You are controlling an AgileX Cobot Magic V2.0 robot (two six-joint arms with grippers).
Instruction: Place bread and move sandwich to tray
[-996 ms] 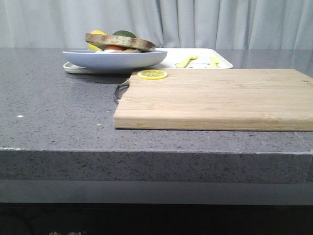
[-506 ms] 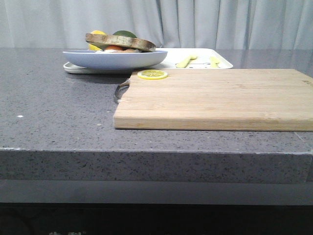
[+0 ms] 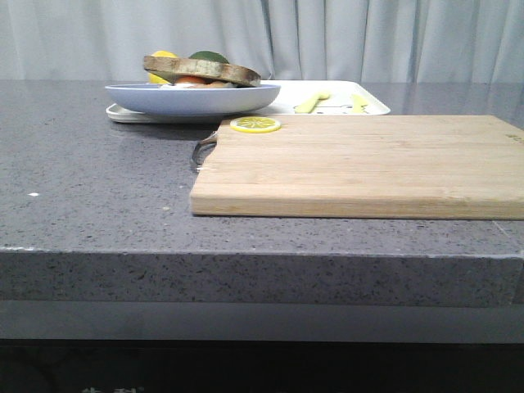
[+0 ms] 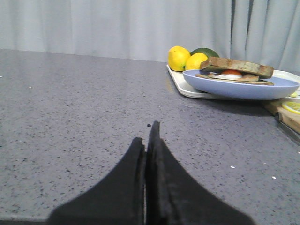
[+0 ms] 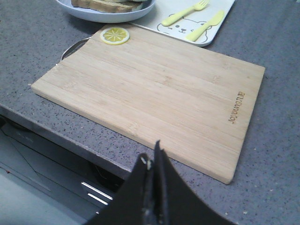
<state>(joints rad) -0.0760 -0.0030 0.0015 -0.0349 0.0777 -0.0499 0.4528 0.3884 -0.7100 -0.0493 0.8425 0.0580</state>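
The sandwich [image 3: 202,74] lies on a wide pale blue plate [image 3: 192,99], with a brown-crusted bread slice [image 3: 201,66] on top and egg and tomato under it. The plate rests on the left end of the white tray [image 3: 364,100]. In the left wrist view the sandwich [image 4: 236,71], the plate [image 4: 241,88] and the tray [image 4: 180,86] are far ahead. My left gripper [image 4: 146,132] is shut and empty above bare counter. My right gripper [image 5: 151,152] is shut and empty over the counter's front edge, near the cutting board. Neither gripper shows in the front view.
A wooden cutting board [image 3: 360,164] lies in front of the tray, with a lemon slice [image 3: 255,124] on its far left corner. Two lemons [image 4: 179,57] and an avocado [image 4: 205,51] sit behind the plate. Yellow cutlery shapes [image 5: 180,13] mark the tray.
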